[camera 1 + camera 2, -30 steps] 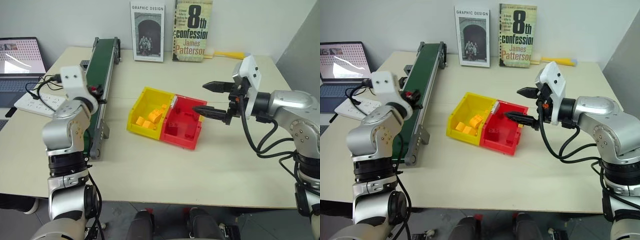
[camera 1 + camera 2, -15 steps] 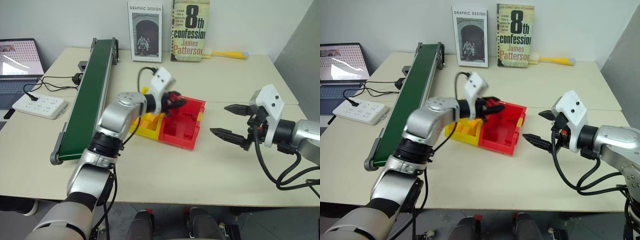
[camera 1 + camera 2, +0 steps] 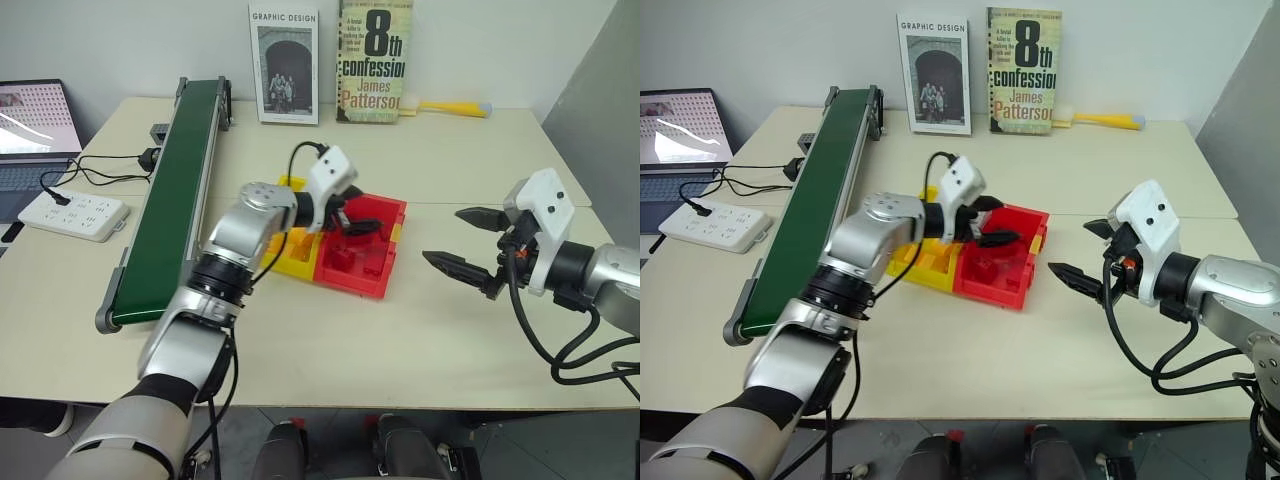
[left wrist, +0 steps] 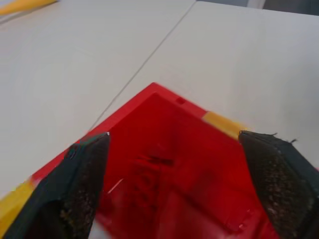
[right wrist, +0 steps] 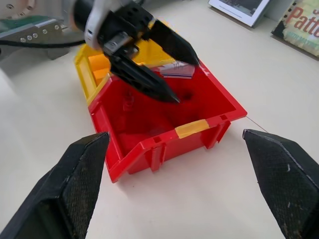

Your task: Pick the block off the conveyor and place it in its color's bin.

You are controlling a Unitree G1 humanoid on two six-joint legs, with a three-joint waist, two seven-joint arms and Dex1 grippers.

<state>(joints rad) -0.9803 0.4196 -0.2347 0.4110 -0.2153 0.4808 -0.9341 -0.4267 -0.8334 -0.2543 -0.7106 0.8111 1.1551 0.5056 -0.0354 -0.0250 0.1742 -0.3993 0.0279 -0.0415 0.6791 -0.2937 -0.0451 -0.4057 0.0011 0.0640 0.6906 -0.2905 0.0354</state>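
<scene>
Where books stand (image 3: 374,60): "8th confession", "GRAPHIC DESIGN"

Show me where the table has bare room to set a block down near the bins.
Free: the table in front of the red bin, and the stretch between that bin and the right gripper. Also behind the bins, toward the books. Crowded: over the red bin, where the open left gripper hangs.

Even bright overhead light, soft shadows under bin (image 3: 352,280) and arms. Head views sharp, mild glare on laptop (image 3: 35,110) screen. Left wrist view soft: bin interior smeared, fingers (image 4: 75,189) out of focus. Right wrist view sharper.
</scene>
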